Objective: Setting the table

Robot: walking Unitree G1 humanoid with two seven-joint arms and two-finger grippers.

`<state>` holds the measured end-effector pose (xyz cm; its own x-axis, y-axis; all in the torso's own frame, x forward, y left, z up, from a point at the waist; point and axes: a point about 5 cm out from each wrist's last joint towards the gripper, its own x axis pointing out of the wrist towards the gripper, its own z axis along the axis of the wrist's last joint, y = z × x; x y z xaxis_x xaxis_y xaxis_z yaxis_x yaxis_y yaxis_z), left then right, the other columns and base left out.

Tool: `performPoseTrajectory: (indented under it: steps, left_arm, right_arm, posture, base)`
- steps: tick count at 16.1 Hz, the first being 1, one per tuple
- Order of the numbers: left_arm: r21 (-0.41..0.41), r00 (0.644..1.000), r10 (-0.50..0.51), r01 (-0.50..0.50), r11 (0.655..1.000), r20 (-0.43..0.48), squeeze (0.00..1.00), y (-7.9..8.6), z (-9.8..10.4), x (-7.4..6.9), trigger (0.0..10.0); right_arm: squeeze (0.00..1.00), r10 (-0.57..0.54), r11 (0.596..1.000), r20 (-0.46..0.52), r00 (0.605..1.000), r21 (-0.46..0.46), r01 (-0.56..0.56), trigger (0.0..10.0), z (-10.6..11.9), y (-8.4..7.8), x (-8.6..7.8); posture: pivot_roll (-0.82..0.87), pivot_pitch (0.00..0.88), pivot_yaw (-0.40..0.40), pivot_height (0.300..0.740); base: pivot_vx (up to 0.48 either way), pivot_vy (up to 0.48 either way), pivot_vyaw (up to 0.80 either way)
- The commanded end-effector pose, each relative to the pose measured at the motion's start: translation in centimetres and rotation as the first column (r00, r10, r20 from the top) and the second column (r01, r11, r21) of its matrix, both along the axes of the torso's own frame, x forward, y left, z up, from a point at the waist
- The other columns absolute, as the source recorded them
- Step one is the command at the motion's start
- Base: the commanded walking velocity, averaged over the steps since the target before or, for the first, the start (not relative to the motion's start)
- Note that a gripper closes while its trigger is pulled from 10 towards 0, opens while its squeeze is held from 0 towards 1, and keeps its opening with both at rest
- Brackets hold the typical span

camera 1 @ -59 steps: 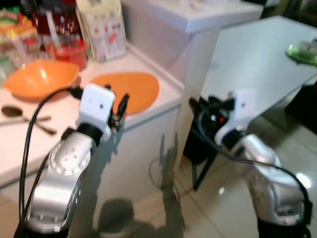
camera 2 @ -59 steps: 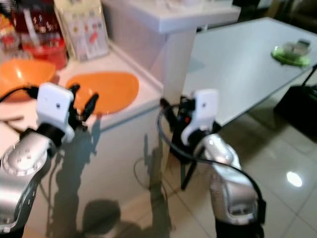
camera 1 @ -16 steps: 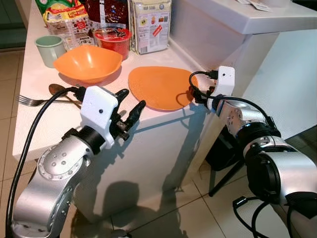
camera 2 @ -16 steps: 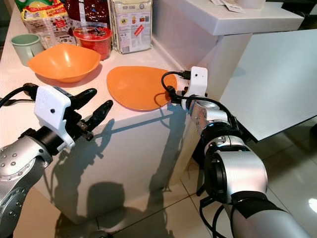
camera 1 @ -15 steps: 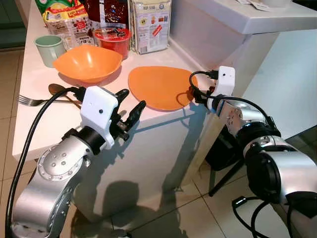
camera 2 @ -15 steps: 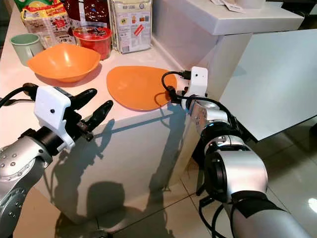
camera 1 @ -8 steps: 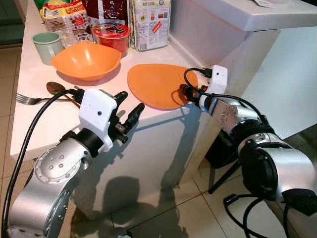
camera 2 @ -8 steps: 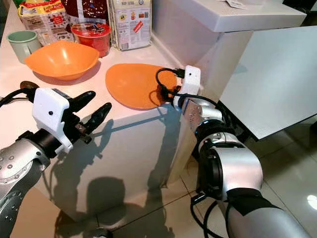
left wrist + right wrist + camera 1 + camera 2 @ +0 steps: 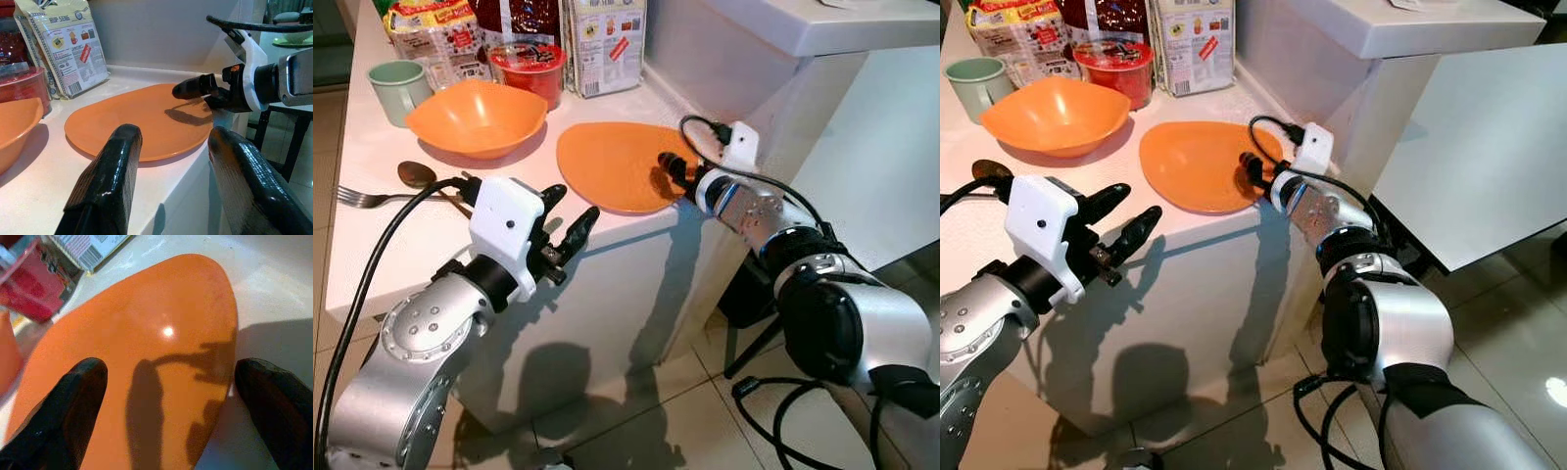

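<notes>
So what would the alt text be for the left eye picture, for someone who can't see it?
The robot's right gripper reaches over the near edge of an orange plate on a white counter, jaws open. Its left gripper hovers open at the counter's edge; behind are an orange bowl, a green mug, cutlery and food packets.

My left gripper (image 9: 566, 217) hangs forward, fingers spread. My right gripper (image 9: 668, 168) reaches left, fingers wide apart.

Silver jointed arms, white wrist camera blocks, black cables, black-fingered left pincer (image 9: 566, 217).
</notes>
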<state>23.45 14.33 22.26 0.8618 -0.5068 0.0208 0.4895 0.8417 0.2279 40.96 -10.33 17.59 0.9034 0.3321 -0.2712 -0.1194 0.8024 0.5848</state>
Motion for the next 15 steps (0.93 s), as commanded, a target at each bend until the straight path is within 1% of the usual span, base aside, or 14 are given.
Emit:
performPoseTrajectory:
  steps: [1, 3, 4, 5, 6, 7, 10, 15]
  left_arm:
    - [0.002, 1.0, -0.014, 0.014, 1.0, 0.02, 0.0, -0.25, 0.59, -0.26, 10.0]
    - [0.0, 1.0, -0.017, 0.017, 1.0, 0.017, 0.0, -0.32, 0.56, -0.26, 10.0]
    - [0.001, 1.0, -0.021, 0.021, 1.0, 0.014, 0.0, -0.37, 0.52, -0.25, 10.0]
    - [0.0, 1.0, -0.022, 0.022, 1.0, 0.013, 0.0, -0.39, 0.52, -0.24, 10.0]
    - [0.0, 1.0, -0.022, 0.022, 1.0, 0.013, 0.0, -0.39, 0.52, -0.24, 10.0]
    - [-0.001, 1.0, -0.022, 0.022, 1.0, 0.012, 0.0, -0.4, 0.53, -0.25, 10.0]
    - [-0.002, 1.0, -0.024, 0.024, 1.0, 0.011, 0.0, -0.45, 0.52, -0.27, 10.0]
    - [-0.006, 1.0, -0.028, 0.028, 1.0, 0.008, 0.0, -0.48, 0.48, -0.26, 10.0]
  right_arm:
    - [0.0, 0.004, 0.999, -0.065, 0.998, 0.035, -0.002, 10.0, -0.77, 0.22, -0.3]
    - [0.0, -0.001, 0.997, -0.106, 0.994, 0.079, 0.009, 10.0, -1.3, 0.33, -0.53]
    - [0.0, -0.001, 0.994, -0.13, 0.991, 0.112, 0.015, 8.7, -1.54, 0.42, -0.65]
    - [0.0, -0.001, 0.992, -0.14, 0.99, 0.122, 0.018, 3.5, -1.64, 0.44, -0.7]
    - [0.0, -0.001, 0.992, -0.142, 0.99, 0.123, 0.018, 2.3, -1.64, 0.44, -0.71]
    - [0.0, 0.002, 0.991, -0.145, 0.989, 0.13, 0.017, 0.0, -1.61, 0.47, -0.71]
    - [0.0, 0.006, 0.986, -0.152, 0.988, 0.168, 0.02, 0.0, -1.35, 0.56, -0.66]
    - [0.0, 0.008, 0.985, -0.167, 0.986, 0.172, 0.022, 0.0, -1.37, 0.47, -0.7]
  posture:
    - [0.15, 0.087, -0.084, 0.74]
    - [0.15, 0.088, -0.083, 0.74]
    - [0.15, 0.088, -0.083, 0.74]
    - [0.15, 0.088, -0.083, 0.74]
    - [0.15, 0.088, -0.083, 0.74]
    - [0.15, 0.087, -0.083, 0.74]
    - [0.15, 0.086, -0.084, 0.74]
    - [0.15, 0.086, -0.084, 0.74]
  base:
    - [0.0, 0.0, 0.0]
    - [0.0, 0.0, 0.0]
    - [0.0, 0.0, 0.0]
    - [0.0, 0.0, 0.0]
    - [0.0, 0.0, 0.0]
    - [0.0, 0.0, 0.0]
    - [0.0, 0.0, 0.0]
    - [0.0, 0.0, 0.0]
